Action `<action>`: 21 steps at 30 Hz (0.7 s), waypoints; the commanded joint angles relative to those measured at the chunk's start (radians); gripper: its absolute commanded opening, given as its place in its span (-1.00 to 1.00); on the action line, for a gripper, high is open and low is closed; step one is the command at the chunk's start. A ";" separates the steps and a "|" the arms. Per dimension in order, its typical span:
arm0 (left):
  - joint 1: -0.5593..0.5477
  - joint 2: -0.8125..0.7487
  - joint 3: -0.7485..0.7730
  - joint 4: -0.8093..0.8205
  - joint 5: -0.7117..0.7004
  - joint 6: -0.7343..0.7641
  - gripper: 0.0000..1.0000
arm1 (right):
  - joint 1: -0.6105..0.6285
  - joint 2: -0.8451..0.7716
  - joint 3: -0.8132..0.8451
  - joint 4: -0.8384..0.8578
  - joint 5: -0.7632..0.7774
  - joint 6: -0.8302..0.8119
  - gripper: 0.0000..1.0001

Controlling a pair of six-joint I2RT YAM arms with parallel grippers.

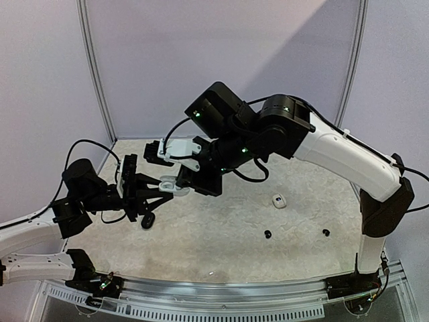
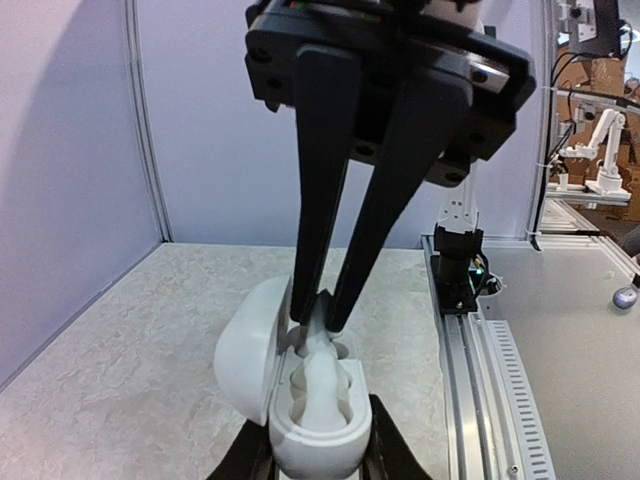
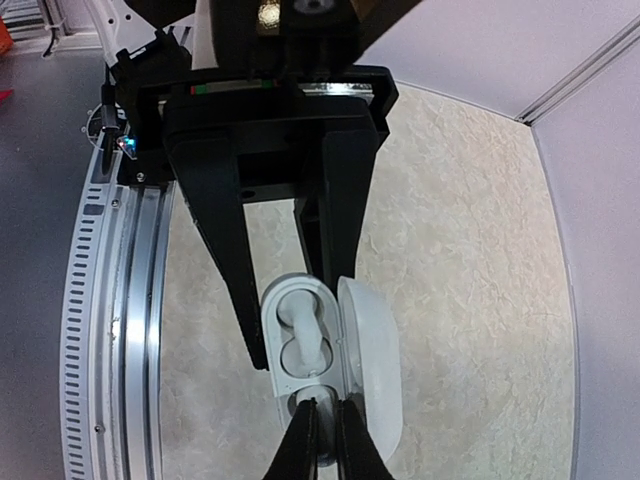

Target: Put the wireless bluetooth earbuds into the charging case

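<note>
The white charging case point(image 2: 322, 440) is held off the table with its lid point(image 2: 248, 350) swung open to the left, and my left gripper point(image 2: 320, 458) is shut on its body. One white earbud point(image 2: 322, 385) lies seated in the case. My right gripper point(image 3: 326, 430) reaches in from above, shut on a second white earbud point(image 2: 318, 328) at the far socket of the case point(image 3: 300, 340). In the top view both grippers meet at the case point(image 1: 175, 186) left of the table's centre.
Two small black earbuds point(image 1: 267, 233) point(image 1: 326, 232) and a small white item point(image 1: 278, 200) lie on the table to the right. A dark oval item point(image 1: 147, 220) lies under the left gripper. A metal rail point(image 1: 221, 285) runs along the near edge.
</note>
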 commanded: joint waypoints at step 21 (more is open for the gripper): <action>0.036 0.008 0.015 0.190 0.229 -0.029 -1.00 | 0.032 -0.078 -0.129 -0.003 -0.049 -0.160 -1.00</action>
